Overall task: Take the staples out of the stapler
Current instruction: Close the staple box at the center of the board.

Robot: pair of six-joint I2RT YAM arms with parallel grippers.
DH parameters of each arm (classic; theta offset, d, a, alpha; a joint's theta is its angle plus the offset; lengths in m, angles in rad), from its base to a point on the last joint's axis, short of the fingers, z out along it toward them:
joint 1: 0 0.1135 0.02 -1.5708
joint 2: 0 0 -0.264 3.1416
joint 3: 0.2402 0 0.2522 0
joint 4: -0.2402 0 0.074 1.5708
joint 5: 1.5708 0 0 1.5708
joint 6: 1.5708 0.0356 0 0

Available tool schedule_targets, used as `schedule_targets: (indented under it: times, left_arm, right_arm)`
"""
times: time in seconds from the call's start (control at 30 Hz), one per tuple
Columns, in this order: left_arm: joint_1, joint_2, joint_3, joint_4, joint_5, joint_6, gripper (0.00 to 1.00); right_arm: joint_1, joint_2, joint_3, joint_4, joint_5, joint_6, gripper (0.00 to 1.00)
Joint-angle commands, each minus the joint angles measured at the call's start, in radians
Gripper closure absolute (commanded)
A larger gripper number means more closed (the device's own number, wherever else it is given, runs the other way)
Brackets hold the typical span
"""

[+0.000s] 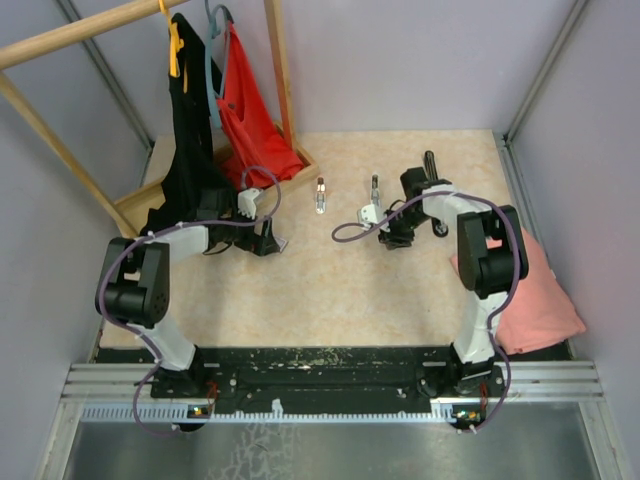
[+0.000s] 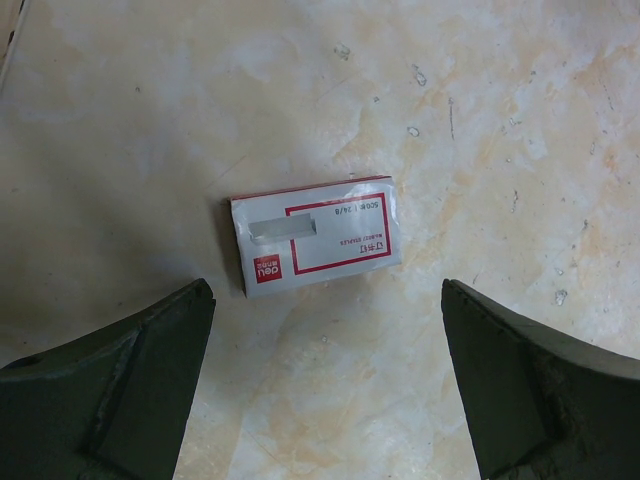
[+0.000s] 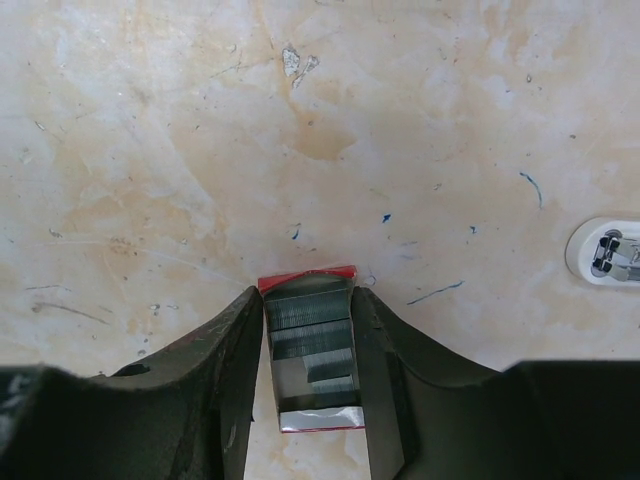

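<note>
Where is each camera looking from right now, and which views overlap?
Top: above and behind the bases, looking down on the table, left arm and right arm showing.
Left wrist: faces down past the open left gripper at a box.
Right wrist: faces down past the right gripper, closed on a tray of staples.
Shared: all see the table; top also shows both wrists.

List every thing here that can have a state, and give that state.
Small red-edged cardboard tray: open-topped, filled with grey staple strips.
Right gripper: shut on that tray.
Left gripper: open, holding nothing.
Flat red-and-white staple box: lying on the beige table, untouched.
</note>
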Motion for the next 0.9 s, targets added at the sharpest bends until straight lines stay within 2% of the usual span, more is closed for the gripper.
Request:
schedule_targets:
  times: [0.0,0.57,0.87]
  left_arm:
    - [0.005,0.023,0.005,0.04,-0.02,-0.03,0.0]
    - [-0.064,0.051,0.022,0.019,0.024,-0.065,0.0]
    - [-0.114,0.041,0.029,0.019,-0.002,-0.16,0.0]
  right_arm:
    - [0.015,-0.046,-0.014,0.029,-0.044,0.026,0.6]
    - [0.075,-0.071,-0.054,0.123,-0.085,0.156,0.61]
    - [0.127,-0.075,-0.055,0.175,-0.118,0.26,0.61]
